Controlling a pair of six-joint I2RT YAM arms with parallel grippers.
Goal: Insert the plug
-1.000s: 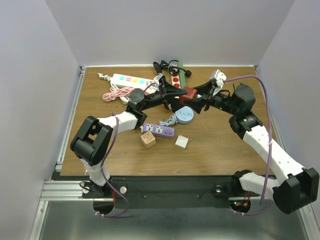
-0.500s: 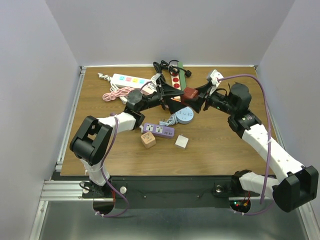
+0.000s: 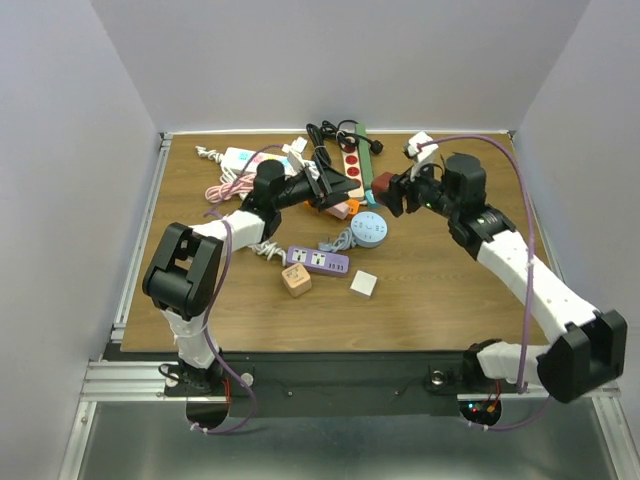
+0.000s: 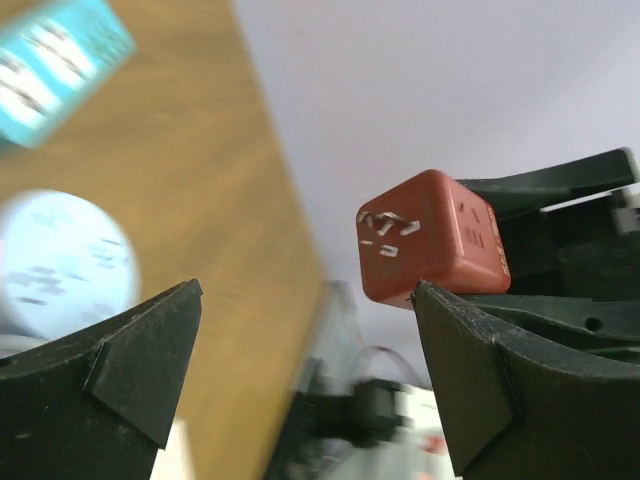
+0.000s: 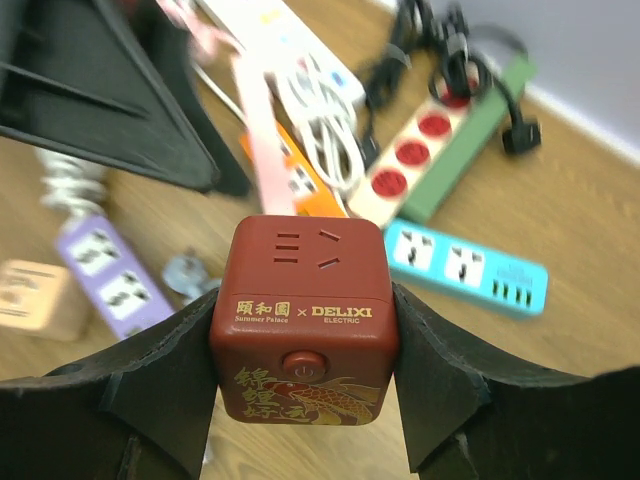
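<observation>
— Though crowded from both sides a second ago, now gripped from one side only: cube (image 5: 305, 300), clenched in right claw (image 3: 398, 192), up off the table (image 3: 440, 290).

— Agreed. From the right wrist: pinched flat on two opposite faces, button and gold print toward the camera, slotted face on top.

— And left claw (image 4: 305, 375)?

— Released. Spread wide, nothing between the fingers. Closer to shut a second ago and right up at the cube; since then opened fully and backed off to the left.

— Touching the cube at all?

— Hard to say from the left wrist: seen just above one fingertip, depth unclear. From the top, close beside but seemingly apart.

— Anything else shifted?

— On the right, drawn back slightly toward the far edge, cube carried along and hardly displaced. On the left, moved slightly left, now hanging partly over white strip (image 3: 245, 157) and pink cable (image 3: 225, 190).

— And the table?

— Same as before: round blue socket (image 3: 370, 230), purple strip (image 3: 317, 261), wooden block (image 3: 296, 280), white block (image 3: 363, 284), all near the middle. Below the cube, from the right wrist: teal strip (image 5: 465, 268), and further off, red-and-green strip (image 5: 440, 125).
</observation>
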